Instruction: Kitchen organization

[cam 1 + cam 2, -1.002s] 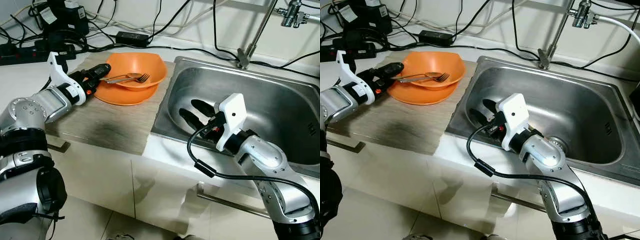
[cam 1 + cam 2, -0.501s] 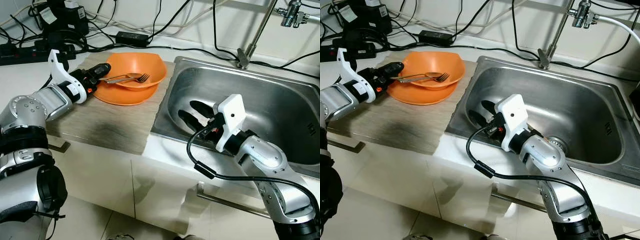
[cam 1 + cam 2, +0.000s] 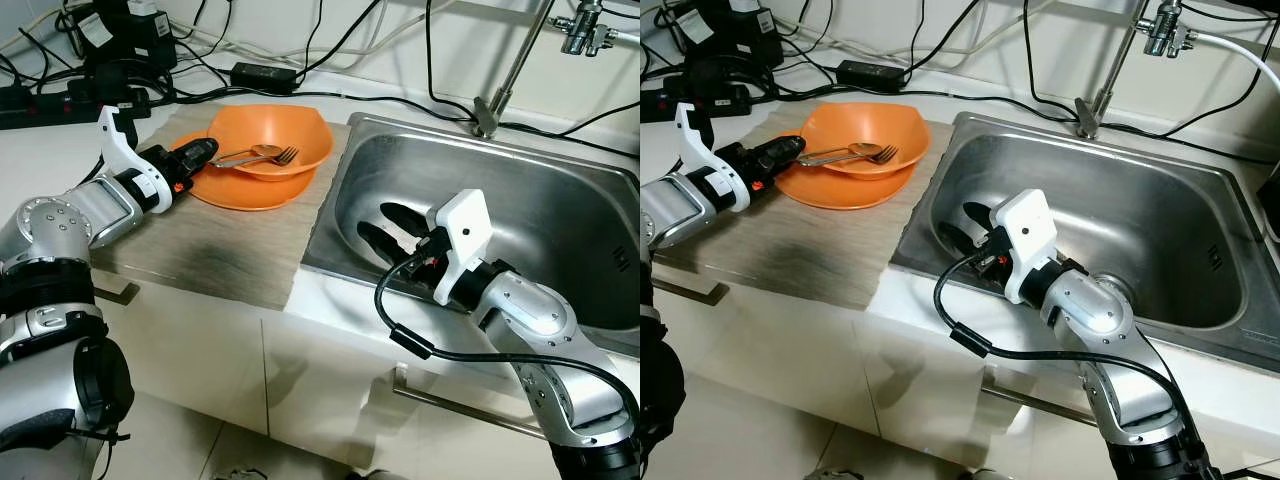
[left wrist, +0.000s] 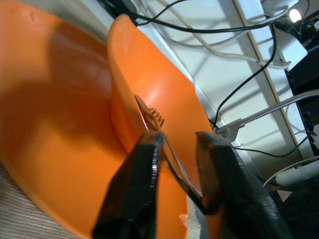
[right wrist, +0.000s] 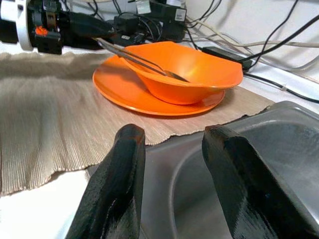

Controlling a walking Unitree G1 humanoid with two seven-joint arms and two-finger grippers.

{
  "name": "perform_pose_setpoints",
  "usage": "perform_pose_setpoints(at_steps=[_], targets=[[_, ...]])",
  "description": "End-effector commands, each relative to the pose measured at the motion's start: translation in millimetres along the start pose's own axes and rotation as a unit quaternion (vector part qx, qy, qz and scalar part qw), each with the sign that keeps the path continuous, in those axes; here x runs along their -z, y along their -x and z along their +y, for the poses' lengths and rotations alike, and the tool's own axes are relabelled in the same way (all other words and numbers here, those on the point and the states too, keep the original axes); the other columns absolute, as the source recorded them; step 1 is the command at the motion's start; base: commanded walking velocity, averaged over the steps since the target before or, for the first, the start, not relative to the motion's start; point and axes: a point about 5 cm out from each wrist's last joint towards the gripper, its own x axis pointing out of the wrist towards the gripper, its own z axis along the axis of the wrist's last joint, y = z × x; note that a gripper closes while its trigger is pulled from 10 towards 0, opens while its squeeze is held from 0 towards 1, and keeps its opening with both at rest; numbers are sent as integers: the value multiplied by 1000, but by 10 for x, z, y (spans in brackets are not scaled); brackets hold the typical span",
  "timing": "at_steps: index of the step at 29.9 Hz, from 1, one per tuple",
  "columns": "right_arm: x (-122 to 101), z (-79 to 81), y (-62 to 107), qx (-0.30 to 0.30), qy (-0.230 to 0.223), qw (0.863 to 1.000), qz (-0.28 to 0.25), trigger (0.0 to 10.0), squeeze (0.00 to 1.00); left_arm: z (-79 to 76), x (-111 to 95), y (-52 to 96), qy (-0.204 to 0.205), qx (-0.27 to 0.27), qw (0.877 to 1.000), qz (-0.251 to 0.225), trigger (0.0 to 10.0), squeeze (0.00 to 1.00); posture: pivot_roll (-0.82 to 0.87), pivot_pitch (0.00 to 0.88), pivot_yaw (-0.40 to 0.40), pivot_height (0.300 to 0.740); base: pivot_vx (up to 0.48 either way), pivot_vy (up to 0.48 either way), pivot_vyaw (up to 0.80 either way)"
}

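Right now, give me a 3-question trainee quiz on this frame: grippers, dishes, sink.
1. True or false: the orange bowl sits on the orange plate.
2. Which gripper is at the handles of the fork and spoon in the bowl? A) left gripper B) right gripper C) neither
3. Fill in: the right gripper hangs open above the ____.

Key:
1. True; the bowl rests on the plate, on the woven mat.
2. A; its fingers straddle the cutlery handles.
3. sink; holding nothing.
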Motion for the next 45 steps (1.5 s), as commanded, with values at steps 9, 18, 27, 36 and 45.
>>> perform_pose_setpoints(at_steps=[9, 18, 27, 36, 45], targets=[[2, -45, 0, -1, 6, 1000, 7, 10000, 0, -43, -182, 179, -29, 10, 999, -25, 0, 0, -37, 0, -99, 740, 0, 0, 0], [12, -30, -10, -1, 3, 1000, 6, 10000, 0, -46, -179, 206, -29, 11, 999, -20, 0, 0, -35, 0, -91, 740, 0, 0, 0], [-20, -42, 6, 10, 2, 1000, -1, 10000, 0, -159, -314, 182, 17, 40, 996, -79, 0, 0, -35, 0, -86, 740, 0, 0, 0], [-196, -253, -85, 133, -38, 987, -76, 10000, 0, -373, -365, 66, 44, 73, 991, -106, 0, 0, -11, 0, -77, 740, 0, 0, 0], [-433, -276, -343, 144, -218, 949, -178, 10000, 1000, -1032, -80, -301, -71, 121, 985, -99, 0, 0, -3, 0, -50, 740, 0, 0, 0]])
